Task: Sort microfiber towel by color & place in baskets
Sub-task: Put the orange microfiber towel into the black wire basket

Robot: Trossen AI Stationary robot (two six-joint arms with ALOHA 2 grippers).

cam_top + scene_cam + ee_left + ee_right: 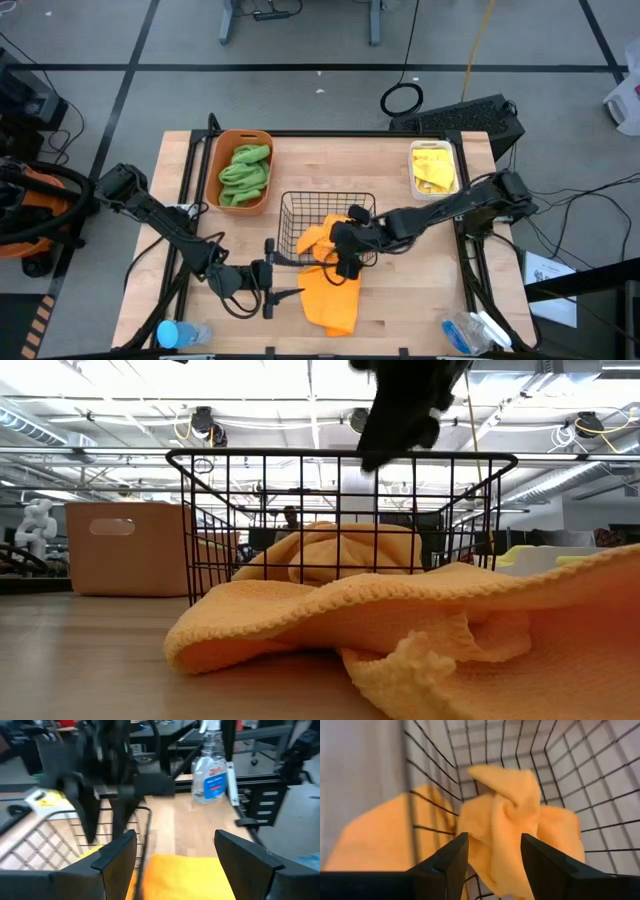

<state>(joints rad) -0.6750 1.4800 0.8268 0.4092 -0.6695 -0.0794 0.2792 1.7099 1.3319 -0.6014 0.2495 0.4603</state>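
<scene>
The black wire basket (300,205) stands mid-table with a crumpled orange towel (510,805) inside. A second orange towel (332,298) lies spread on the table against the basket's near side (420,630). My right gripper (345,264) hangs open over the basket's near rim, above the towel inside (495,837). My left gripper (287,282) is open and raised at the spread towel's left edge, with the towel (185,875) showing between its fingers (175,835). The orange tub (245,172) holds green towels. The white bin (435,168) holds yellow ones.
A spray bottle (470,330) lies at the table's near right corner and a blue-capped bottle (180,333) at the near left corner. Bare wood shows to the right of the basket and between basket and tub. Black frame rails run along the table's sides.
</scene>
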